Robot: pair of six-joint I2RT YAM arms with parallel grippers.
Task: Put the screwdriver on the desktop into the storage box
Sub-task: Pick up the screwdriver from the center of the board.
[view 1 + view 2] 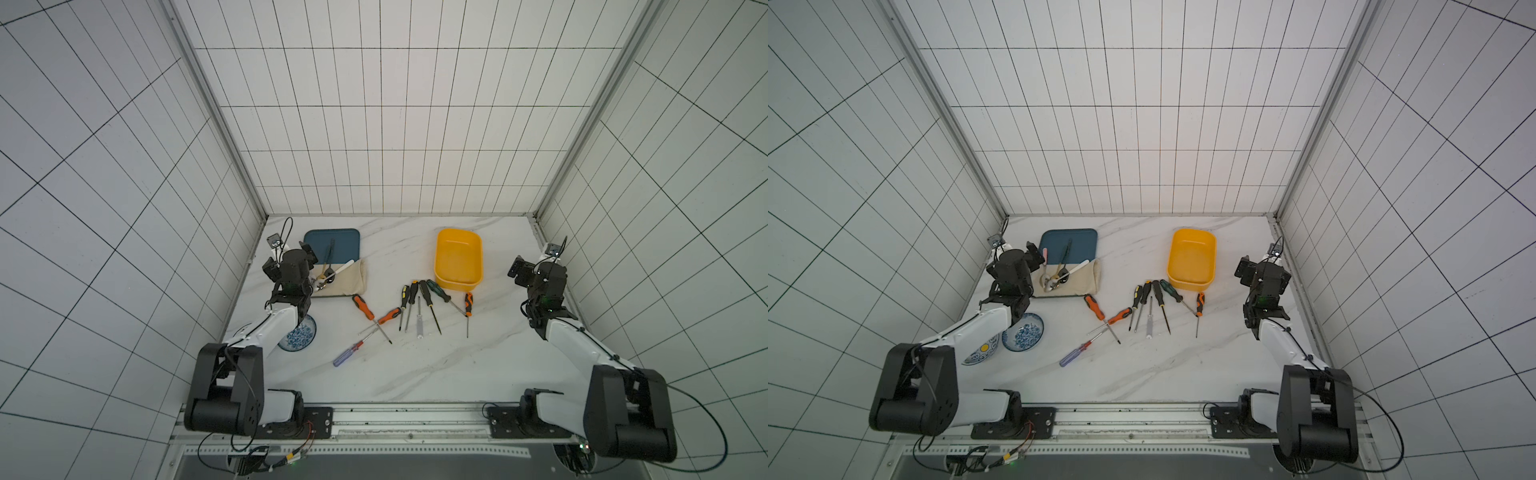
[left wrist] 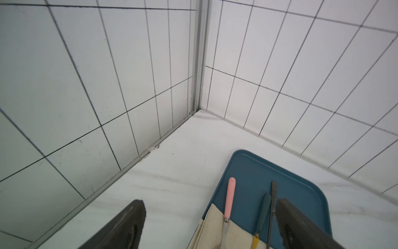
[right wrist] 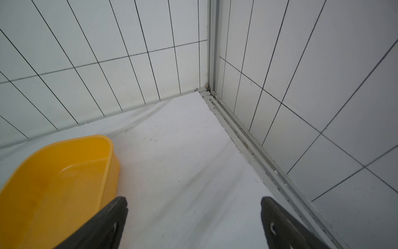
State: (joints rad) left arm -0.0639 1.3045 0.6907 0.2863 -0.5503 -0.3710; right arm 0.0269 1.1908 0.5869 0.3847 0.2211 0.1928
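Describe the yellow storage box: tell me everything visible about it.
The storage box is a yellow-orange rectangular tub of smooth, glossy plastic, with rounded corners and raised walls. It stands upright and empty on the desktop, toward the far right, its long side running away from the robot. The green-handled screwdriver lies close by its near corner; contact cannot be told. The open right gripper is beside it, apart.
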